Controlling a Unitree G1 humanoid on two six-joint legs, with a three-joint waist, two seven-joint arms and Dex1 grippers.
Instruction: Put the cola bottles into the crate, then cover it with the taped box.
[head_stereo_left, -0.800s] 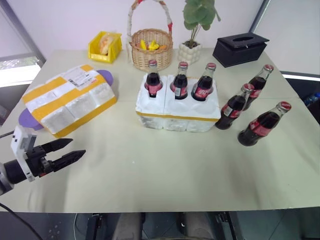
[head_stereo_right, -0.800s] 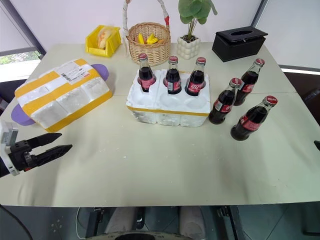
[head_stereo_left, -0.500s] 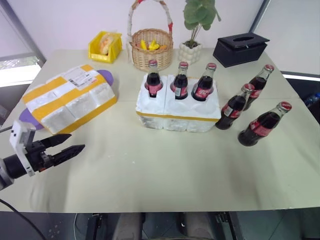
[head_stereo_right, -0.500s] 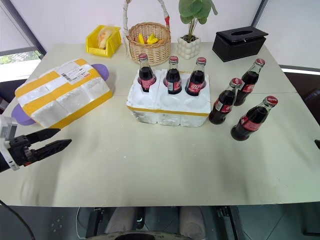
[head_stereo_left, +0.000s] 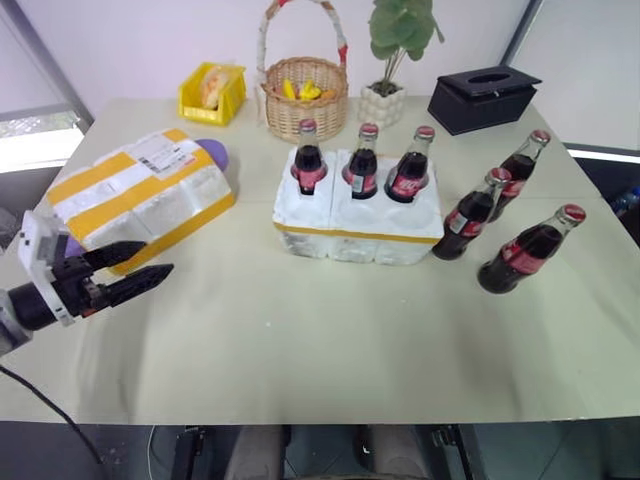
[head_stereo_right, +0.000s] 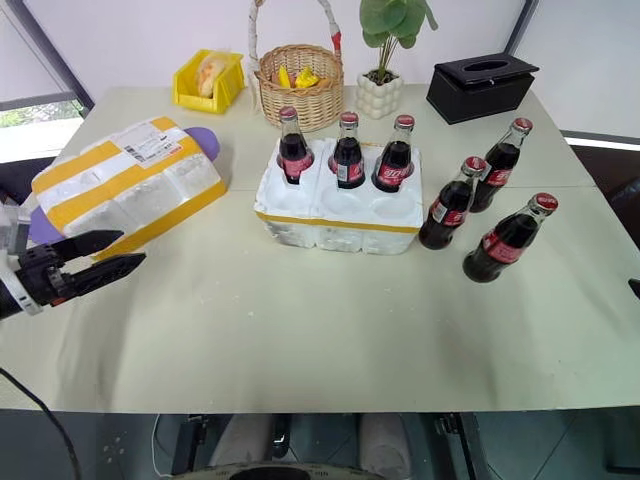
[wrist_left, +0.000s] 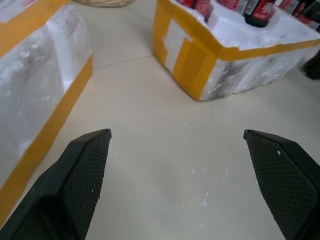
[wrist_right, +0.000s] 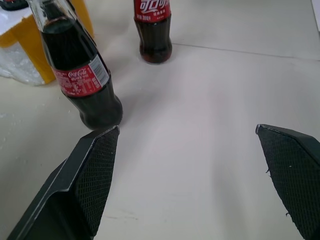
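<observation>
The white crate (head_stereo_left: 355, 222) with a yellow tape band sits mid-table, and three cola bottles (head_stereo_left: 361, 165) stand in its back wells. Its front wells are empty. Three more cola bottles (head_stereo_left: 468, 213) stand on the table to its right. At the left lies the taped box (head_stereo_left: 140, 195), with yellow bands and a shipping label. My left gripper (head_stereo_left: 155, 258) hovers open and empty just off that box's near corner, pointing toward the crate (wrist_left: 210, 55). My right gripper (wrist_right: 187, 128) is open and empty, facing two loose bottles (wrist_right: 82, 80).
Along the back edge stand a yellow bin (head_stereo_left: 210, 92), a wicker basket (head_stereo_left: 305, 95), a potted plant (head_stereo_left: 385, 100) and a black tissue box (head_stereo_left: 484, 98). Bare tabletop (head_stereo_left: 320, 330) stretches in front of the crate.
My left gripper has moved away from the table's front edge and closer to the taped box's near corner, staying open. The bottles, crate and box have not moved.
</observation>
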